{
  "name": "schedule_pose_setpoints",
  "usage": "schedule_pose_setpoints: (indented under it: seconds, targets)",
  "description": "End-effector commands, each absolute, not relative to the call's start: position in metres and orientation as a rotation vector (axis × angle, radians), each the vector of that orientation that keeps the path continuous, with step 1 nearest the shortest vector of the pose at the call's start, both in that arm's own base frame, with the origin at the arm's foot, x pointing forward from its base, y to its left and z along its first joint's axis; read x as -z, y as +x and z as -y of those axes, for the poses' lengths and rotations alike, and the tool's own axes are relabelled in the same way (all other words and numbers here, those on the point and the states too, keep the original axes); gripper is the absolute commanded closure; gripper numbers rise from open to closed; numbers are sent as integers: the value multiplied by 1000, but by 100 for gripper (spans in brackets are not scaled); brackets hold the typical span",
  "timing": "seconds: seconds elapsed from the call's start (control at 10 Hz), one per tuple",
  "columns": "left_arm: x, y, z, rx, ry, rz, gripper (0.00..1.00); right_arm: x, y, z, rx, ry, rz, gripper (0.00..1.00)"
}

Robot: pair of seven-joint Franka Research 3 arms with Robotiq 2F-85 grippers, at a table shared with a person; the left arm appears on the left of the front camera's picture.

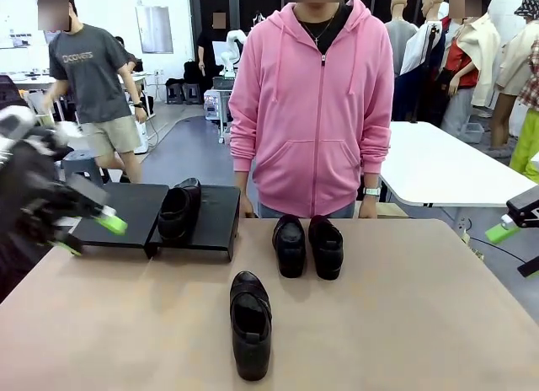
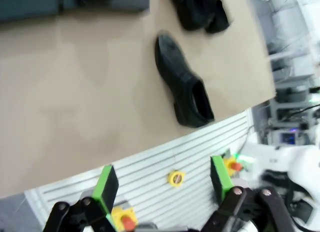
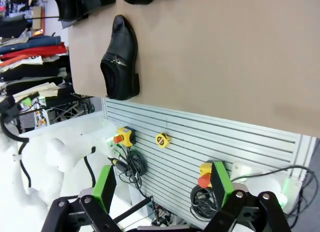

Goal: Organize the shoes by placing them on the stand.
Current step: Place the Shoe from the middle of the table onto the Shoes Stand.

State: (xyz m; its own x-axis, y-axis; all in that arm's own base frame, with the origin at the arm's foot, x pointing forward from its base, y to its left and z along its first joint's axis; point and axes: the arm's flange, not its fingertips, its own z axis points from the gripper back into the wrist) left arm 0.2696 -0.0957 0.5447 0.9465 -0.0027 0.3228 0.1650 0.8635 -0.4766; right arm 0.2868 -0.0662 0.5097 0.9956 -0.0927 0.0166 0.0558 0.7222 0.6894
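Note:
One black shiny shoe point(image 1: 178, 211) lies on the stand point(image 1: 215, 227), two low black platforms at the far left of the table. A pair of shoes point(image 1: 307, 245) stands side by side near the far edge, in front of the person. Another shoe point(image 1: 251, 324) lies alone near the front edge, toe pointing away; it also shows as the lone shoe point(image 2: 184, 87) and lone shoe point(image 3: 121, 59). My left gripper point(image 1: 90, 235) hovers open at the table's left side, beside the stand. My right gripper point(image 1: 515, 249) is open off the right edge. Both wrist views show open, bare fingers: left gripper point(image 2: 163, 179), right gripper point(image 3: 162, 186).
A person in a pink hoodie point(image 1: 316, 113) stands at the far edge, hands resting by the table. Below the table's front edge is a white slatted panel point(image 2: 165, 162) with emergency-stop buttons. A white table point(image 1: 446, 163) stands behind at right.

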Motion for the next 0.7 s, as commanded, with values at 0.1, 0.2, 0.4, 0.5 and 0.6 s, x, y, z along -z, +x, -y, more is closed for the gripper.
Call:
schedule_pose_setpoints:
  seconds: [0.1, 0.2, 0.4, 0.5, 0.6]
  targets:
    - [-513, 253, 279, 148, -145, 193, 5, -512, 289, 68, 70, 777, 58, 0]
    - [-502, 252, 312, 128, -59, 231, 5, -512, 289, 68, 70, 777, 58, 0]
    - [-490, 240, 360, 258, -33, 217, 5, -512, 289, 68, 70, 777, 58, 0]
    - [-480, 205, 334, 191, -112, 230, 5, -512, 289, 68, 70, 777, 58, 0]
    - [-480, 205, 334, 191, -112, 230, 5, -512, 289, 68, 70, 777, 58, 0]
